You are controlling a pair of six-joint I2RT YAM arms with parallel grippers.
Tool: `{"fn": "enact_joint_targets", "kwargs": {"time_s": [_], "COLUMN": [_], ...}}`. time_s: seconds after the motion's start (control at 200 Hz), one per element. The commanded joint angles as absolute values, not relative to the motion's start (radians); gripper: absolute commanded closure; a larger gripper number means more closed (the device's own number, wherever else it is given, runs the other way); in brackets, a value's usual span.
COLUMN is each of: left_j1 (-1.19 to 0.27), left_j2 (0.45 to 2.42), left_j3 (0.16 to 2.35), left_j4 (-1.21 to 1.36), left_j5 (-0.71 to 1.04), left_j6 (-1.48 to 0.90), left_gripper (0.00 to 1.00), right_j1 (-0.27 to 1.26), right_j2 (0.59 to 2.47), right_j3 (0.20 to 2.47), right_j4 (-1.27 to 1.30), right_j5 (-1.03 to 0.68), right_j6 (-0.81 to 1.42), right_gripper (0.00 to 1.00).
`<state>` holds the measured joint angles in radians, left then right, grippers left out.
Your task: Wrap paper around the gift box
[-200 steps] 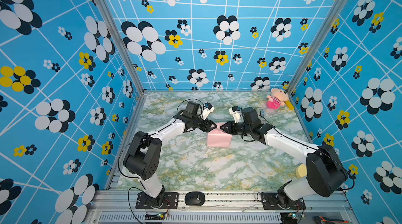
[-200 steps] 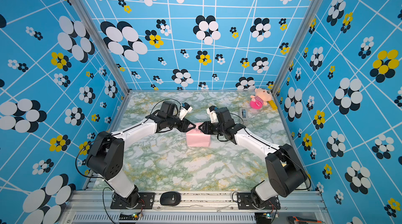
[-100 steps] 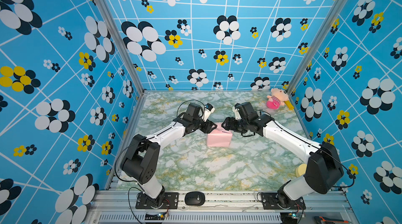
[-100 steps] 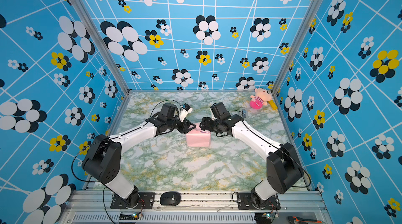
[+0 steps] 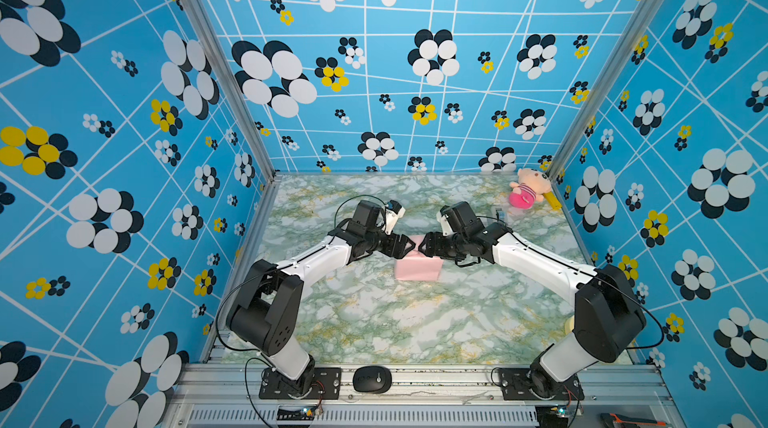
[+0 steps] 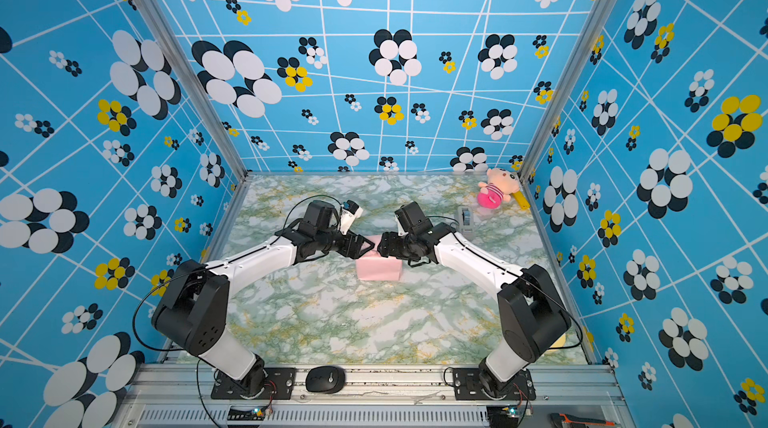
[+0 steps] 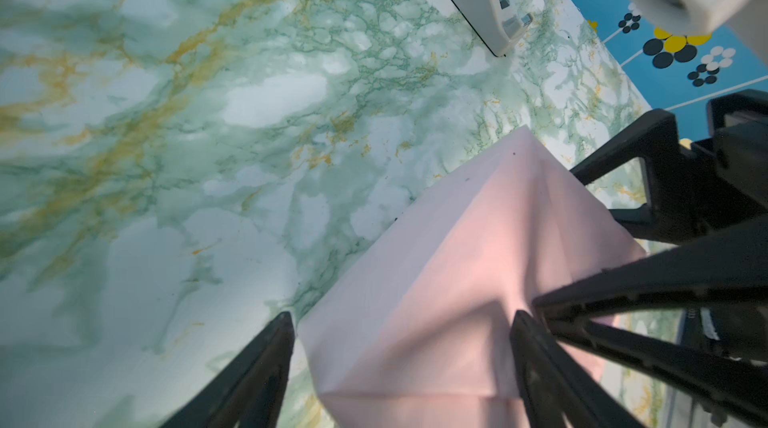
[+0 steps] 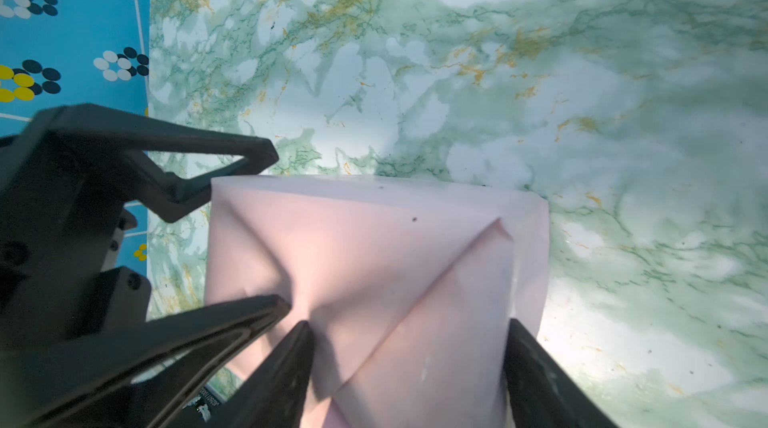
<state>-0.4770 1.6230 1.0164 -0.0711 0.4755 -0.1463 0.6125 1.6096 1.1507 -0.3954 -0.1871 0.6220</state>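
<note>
so, one parcel: the pale pink paper (image 5: 417,270) sits folded round the gift box (the box itself is hidden) mid-table (image 5: 374,313), under two grippers. left gripper (image 7: 402,317) and right gripper (image 8: 408,323) each hover over its top, jaws spread, pinching nothing. one grey tape dispenser (image 7: 484,1) and one plush toy (image 5: 528,193) lie toward the far right corner.

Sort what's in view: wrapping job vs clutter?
Job:
pink paper, folded over the gift box (box itself hidden)
tape dispenser, probably for sealing

Lying about:
plush doll
yellow object behind it, can't tell what
computer mouse on the front rail
</note>
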Motion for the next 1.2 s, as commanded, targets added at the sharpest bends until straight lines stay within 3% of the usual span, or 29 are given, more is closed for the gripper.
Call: {"fn": "enact_joint_targets", "kwargs": {"time_s": [0.0,0.25,0.49,0.745,1.195], "left_j1": [-0.471,-0.431,-0.427,-0.506,-0.533], "left_j2": [1.594,1.571,1.617,1.605,1.614], "left_j3": [0.963,0.856,0.830,0.911,0.836], "left_j4": [-0.087,0.107,0.243,-0.022,-0.076], "left_j5": [0.491,0.518,0.590,0.454,0.310], "left_j6": [-0.308,-0.602,-0.708,-0.488,-0.356], "left_gripper": [0.16,0.12,0.14,0.13,0.15], "right_j1": [0.620,0.619,0.619,0.611,0.602], "right_j2": [1.658,1.652,1.651,1.648,1.586], "right_j3": [1.080,1.066,1.041,1.031,1.122], "right_j4": [-0.481,-0.462,-0.438,-0.407,-0.391], "right_j5": [-0.167,-0.163,-0.173,-0.207,-0.302], "right_j6": [0.617,0.615,0.618,0.640,0.657], "right_gripper": [0.29,0.31,0.31,0.32,0.23]}}
